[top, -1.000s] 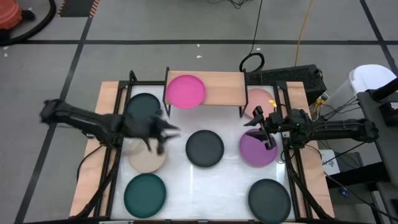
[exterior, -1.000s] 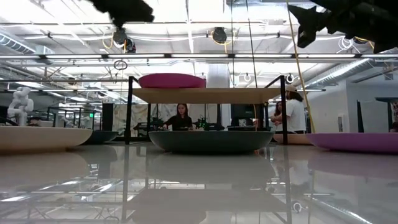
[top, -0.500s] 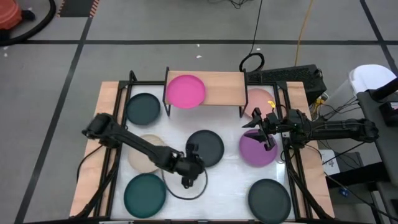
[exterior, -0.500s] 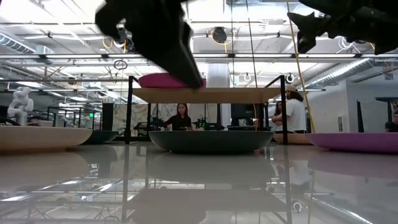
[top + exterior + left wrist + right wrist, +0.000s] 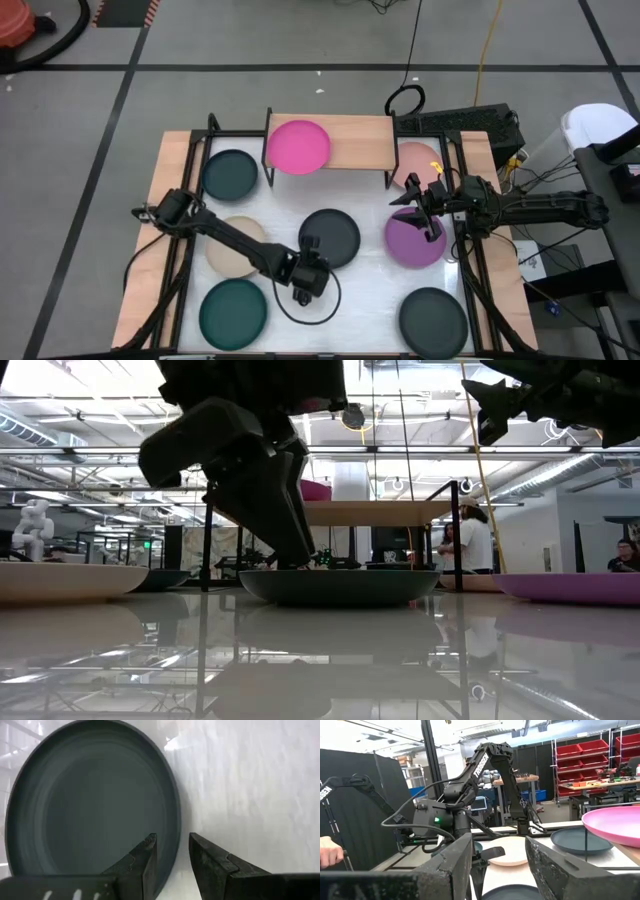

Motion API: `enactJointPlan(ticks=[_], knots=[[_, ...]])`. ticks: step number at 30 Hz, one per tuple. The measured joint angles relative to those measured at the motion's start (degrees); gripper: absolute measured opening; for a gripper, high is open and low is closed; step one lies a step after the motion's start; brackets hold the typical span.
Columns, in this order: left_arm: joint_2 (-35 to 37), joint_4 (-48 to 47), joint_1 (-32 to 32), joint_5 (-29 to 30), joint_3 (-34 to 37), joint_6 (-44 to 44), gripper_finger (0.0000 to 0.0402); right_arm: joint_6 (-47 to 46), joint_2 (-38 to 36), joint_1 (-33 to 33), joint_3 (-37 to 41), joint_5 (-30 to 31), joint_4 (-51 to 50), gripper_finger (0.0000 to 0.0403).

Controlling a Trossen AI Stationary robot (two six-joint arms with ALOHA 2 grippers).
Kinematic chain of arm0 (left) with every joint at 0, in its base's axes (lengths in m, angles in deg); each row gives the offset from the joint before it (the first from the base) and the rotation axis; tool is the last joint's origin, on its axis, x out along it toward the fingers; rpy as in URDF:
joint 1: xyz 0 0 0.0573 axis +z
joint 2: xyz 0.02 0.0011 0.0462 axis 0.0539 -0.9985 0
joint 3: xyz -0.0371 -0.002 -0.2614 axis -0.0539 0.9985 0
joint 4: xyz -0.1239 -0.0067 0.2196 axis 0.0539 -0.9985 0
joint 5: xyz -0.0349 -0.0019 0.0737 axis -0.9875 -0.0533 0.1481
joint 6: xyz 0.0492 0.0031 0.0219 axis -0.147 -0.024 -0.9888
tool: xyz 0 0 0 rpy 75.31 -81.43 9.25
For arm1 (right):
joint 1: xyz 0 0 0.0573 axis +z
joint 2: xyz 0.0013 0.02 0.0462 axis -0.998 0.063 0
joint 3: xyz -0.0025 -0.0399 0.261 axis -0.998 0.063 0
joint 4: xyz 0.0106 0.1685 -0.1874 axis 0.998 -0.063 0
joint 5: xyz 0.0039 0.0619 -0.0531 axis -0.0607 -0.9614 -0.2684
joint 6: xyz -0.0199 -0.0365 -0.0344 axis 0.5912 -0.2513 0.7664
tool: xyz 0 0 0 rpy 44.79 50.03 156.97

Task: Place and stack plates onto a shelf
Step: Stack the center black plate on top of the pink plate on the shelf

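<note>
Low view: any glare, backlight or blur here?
Low view: the glossy table mirrors the ceiling lights and the shelf; the left gripper is a backlit silhouette. Left wrist view: the charcoal plate looks streaked, with glare on the white tabletop.

Matt charcoal plate on glossy white table (mirror-like)

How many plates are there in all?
8: hot pink on the shelf; on the table, teal, pale pink, beige, charcoal, purple, teal, charcoal.
</note>
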Motion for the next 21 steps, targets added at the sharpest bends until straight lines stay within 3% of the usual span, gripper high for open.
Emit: enactJointPlan(ticks=[16, 21], knots=[[-4.13, 1.17, 0.46, 0.52, 0.90, 4.18, 0.0116, -0.17, 0.20, 0.00, -0.07, 0.26, 0.00, 0.0165], [-3.34, 0.43, 0.28, 2.76, 0.72, 1.20, 0.0050, -0.02, 0.24, 0.00, -0.07, 0.28, 0.10, 0.0165]])
